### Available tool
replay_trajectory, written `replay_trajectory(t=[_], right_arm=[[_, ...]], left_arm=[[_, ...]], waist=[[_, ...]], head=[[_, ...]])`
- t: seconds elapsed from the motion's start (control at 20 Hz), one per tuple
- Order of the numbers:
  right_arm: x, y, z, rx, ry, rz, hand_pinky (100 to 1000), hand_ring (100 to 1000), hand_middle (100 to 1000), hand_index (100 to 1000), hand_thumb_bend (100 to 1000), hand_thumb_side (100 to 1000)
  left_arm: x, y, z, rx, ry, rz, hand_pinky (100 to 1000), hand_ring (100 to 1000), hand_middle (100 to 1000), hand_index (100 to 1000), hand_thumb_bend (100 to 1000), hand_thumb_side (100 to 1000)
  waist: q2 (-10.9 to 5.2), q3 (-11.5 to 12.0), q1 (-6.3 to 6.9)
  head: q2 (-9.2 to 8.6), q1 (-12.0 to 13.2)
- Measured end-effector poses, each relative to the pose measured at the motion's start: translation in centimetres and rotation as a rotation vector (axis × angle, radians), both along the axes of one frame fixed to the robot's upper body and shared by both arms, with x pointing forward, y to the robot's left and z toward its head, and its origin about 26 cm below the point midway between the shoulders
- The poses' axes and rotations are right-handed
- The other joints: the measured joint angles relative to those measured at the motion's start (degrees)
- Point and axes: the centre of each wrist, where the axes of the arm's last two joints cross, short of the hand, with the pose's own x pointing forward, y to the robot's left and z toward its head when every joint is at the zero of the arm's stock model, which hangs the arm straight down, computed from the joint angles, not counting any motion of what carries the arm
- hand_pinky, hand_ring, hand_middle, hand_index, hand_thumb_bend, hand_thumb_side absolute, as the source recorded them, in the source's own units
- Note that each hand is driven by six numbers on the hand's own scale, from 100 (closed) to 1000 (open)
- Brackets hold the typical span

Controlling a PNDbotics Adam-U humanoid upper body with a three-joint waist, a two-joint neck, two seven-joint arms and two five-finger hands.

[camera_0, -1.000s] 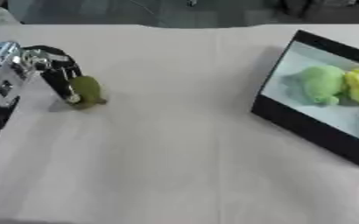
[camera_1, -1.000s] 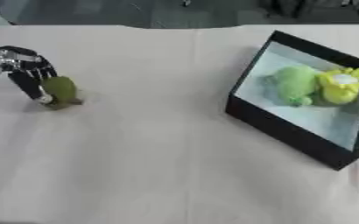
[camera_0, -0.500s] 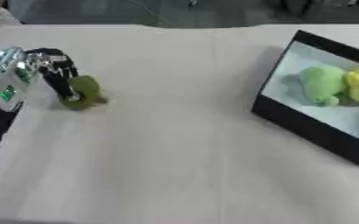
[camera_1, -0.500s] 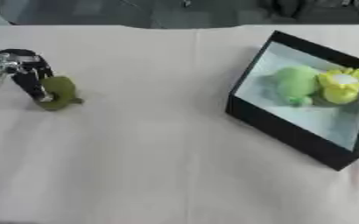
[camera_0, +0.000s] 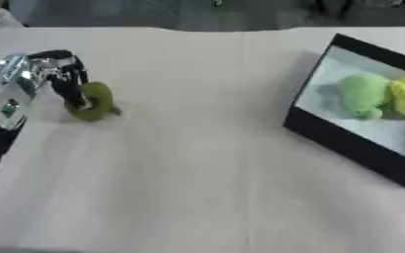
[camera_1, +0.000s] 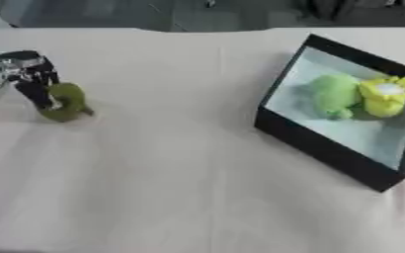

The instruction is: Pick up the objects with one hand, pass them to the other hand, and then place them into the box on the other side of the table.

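A small olive-green soft toy [camera_0: 94, 101] lies on the white table near its left edge. My left hand [camera_0: 64, 79] comes in from the left, its black fingers curled down against the toy's left side and top. The toy rests on the table. At the right stands a black box [camera_1: 320, 144] with a pale inside, tipped toward me. A light-green soft toy [camera_1: 334, 94] and a yellow soft toy [camera_1: 384, 96] lie in it. My right hand shows only a bit, at the right eye view's top right corner.
The table [camera_0: 197, 188] is covered by a white cloth that stretches between the toy and the box. A dark floor runs along the table's far edge [camera_0: 171, 27].
My left wrist has sunk a little beside the green toy. The toy and the box have stayed where they were.
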Motion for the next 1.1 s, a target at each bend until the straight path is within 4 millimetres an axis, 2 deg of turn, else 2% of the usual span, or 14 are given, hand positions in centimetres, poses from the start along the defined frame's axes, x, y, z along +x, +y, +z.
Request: replay_trajectory(t=[0.4, 0.6, 0.7, 0.8, 0.85, 1.1], right_arm=[[0.0, -0.1, -0.2, 0.000, 0.006, -0.001, 831, 945, 847, 768, 107, 444], [-0.1, 0.0, -0.1, -0.001, 0.003, 0.002, 832, 945, 847, 769, 129, 430], [-0.3, 0.1, 0.0, -0.005, 0.002, 0.008, 835, 945, 850, 773, 141, 415], [-0.5, 0.3, 0.2, -0.021, -0.005, 0.014, 837, 945, 852, 777, 172, 408], [-0.7, 0.5, 0.5, -0.034, -0.011, 0.018, 837, 945, 852, 779, 148, 397], [-1.7, 1.6, 2.1, -0.124, -0.039, 0.035, 844, 945, 860, 791, 152, 354]], left_arm=[[-2.6, -0.2, 2.9, -0.036, -0.056, -0.066, 579, 470, 313, 502, 292, 100], [-3.9, -0.4, 4.1, -0.073, -0.096, -0.101, 567, 457, 287, 501, 194, 100], [-4.6, -0.7, 4.5, -0.115, -0.127, -0.129, 554, 444, 264, 497, 110, 100], [-5.3, -1.0, 4.7, -0.171, -0.168, -0.163, 543, 432, 247, 495, 100, 100], [-5.6, -1.2, 4.7, -0.203, -0.190, -0.178, 541, 429, 243, 494, 100, 100], [-6.9, -2.2, 4.8, -0.350, -0.297, -0.244, 538, 420, 227, 492, 100, 100]], waist=[[0.00, 0.31, 0.00], [0.00, 0.43, 0.00], [0.00, 0.55, 0.00], [0.00, 0.67, 0.00], [0.00, 0.67, -0.04], [0.00, 0.68, -0.72]], head=[[0.35, -0.23], [0.35, -0.25], [0.35, -0.34], [0.35, -0.44], [0.35, -0.49], [0.35, -0.69]])
